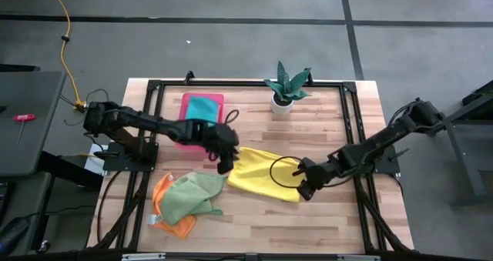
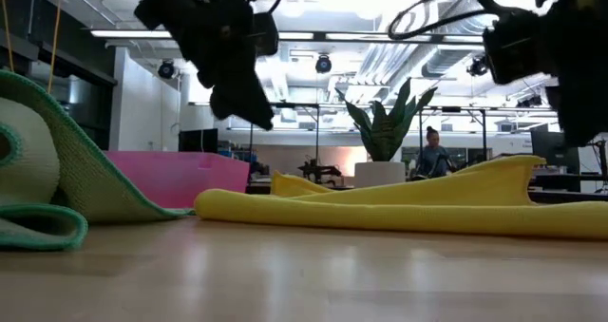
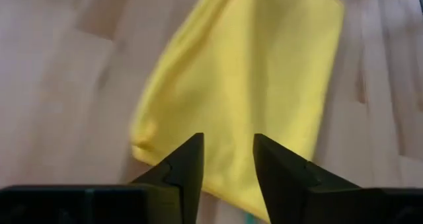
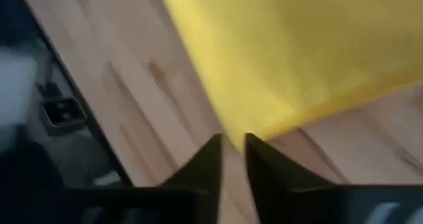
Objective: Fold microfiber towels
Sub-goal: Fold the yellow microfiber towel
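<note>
From above, a teal towel [image 1: 203, 108] lies in the pink tray [image 1: 186, 140]; a yellow towel [image 1: 262, 173] lies mid-table between the left gripper [image 1: 225, 165] and the right gripper [image 1: 303, 189]. At table level, a green towel [image 2: 57, 184] lies heaped beside the tray. The wrist views show both grippers slightly apart, empty.

Room around me, itemised: grey floor [image 1: 231, 45] with dark seam lines; yellow cable [image 1: 68, 53] trailing across it toward my table; wooden plank tabletop [image 1: 308, 215] within black frame; dark desk [image 1: 27, 122] at table's left side; beyond table, open ceiling with ducts [image 2: 399, 56] and strip lights [image 2: 142, 33]; person [image 2: 432, 156] far off among workstations.
</note>
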Tool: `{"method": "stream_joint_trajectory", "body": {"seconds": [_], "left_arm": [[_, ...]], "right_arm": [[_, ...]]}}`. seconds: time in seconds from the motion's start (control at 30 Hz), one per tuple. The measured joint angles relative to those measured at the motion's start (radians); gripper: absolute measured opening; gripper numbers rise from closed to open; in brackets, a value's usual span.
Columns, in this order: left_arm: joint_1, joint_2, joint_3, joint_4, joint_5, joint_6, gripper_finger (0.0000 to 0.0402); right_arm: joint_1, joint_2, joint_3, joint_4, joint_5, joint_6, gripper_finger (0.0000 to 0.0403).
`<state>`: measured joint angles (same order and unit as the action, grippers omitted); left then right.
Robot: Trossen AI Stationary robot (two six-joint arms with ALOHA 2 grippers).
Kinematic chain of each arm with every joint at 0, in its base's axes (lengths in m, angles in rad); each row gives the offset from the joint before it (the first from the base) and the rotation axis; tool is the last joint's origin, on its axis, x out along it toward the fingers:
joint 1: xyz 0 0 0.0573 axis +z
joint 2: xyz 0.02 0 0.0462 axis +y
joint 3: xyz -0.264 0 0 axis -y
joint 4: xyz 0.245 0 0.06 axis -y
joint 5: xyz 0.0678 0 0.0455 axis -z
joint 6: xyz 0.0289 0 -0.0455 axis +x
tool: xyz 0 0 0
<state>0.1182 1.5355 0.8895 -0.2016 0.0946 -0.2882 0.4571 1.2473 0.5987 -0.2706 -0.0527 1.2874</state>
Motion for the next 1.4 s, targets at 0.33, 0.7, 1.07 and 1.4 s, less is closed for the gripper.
{"method": "stream_joint_trajectory", "body": {"seconds": [0.33, 0.7, 1.07, 1.4], "left_arm": [[-0.105, 0.028, -0.052, 0.048, -0.137, -0.132, 0.0006], [-0.077, 0.028, -0.053, 0.049, -0.159, -0.146, 0.0001], [0.016, 0.028, -0.053, 0.156, -0.167, -0.143, 0.0], [0.043, 0.131, 0.019, 0.2, -0.066, -0.115, 0.0]], "right_arm": [[-0.006, 0.177, 0.003, 0.071, 0.072, 0.049, 0.0005], [-0.153, 0.191, 0.006, -0.203, 0.022, -0.168, 0.0], [-0.363, 0.042, 0.0, -0.475, 0.064, -0.415, 0.0], [-0.349, -0.117, 0.0, -0.459, -0.034, -0.391, 0.0]]}}
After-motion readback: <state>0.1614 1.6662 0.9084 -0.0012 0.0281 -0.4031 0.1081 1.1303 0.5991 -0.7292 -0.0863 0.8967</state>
